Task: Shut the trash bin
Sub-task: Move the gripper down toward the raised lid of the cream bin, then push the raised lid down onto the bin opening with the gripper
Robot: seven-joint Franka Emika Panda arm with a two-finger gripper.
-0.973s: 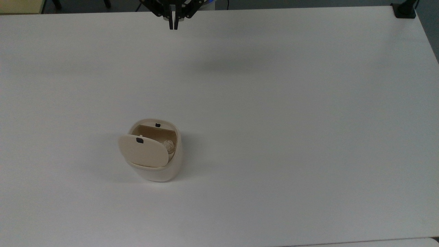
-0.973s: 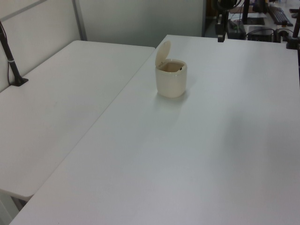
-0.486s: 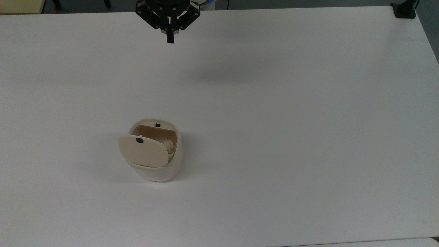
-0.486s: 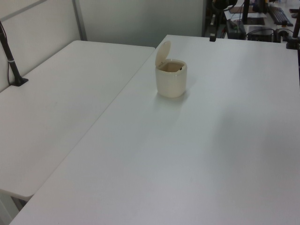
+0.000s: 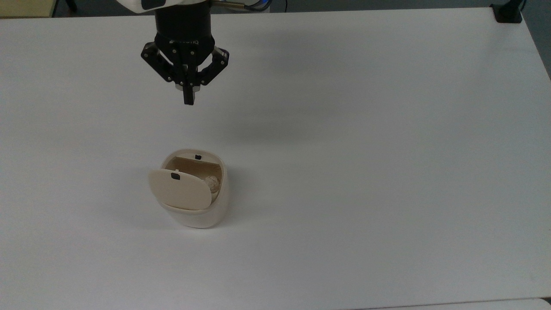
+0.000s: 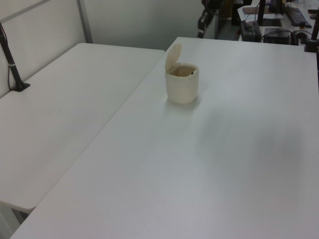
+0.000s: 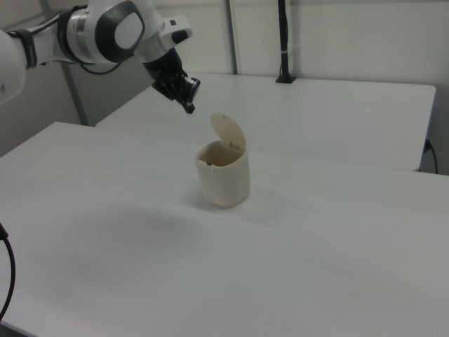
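Gripper (image 5: 188, 101) hangs above the white table (image 5: 387, 150), its fingers pressed together and holding nothing. Below it in the top view, well apart and a little toward the top view's right, stands the trash bin (image 5: 196, 206), its lid (image 5: 178, 189) raised upright on the far side from the gripper. To shut it, the gripper likely must pass over the opening and press the lid down toward itself.

White table (image 5: 387, 129), second white table (image 6: 60, 109) beside (edges touching), grey partition wall (image 6: 144, 20)
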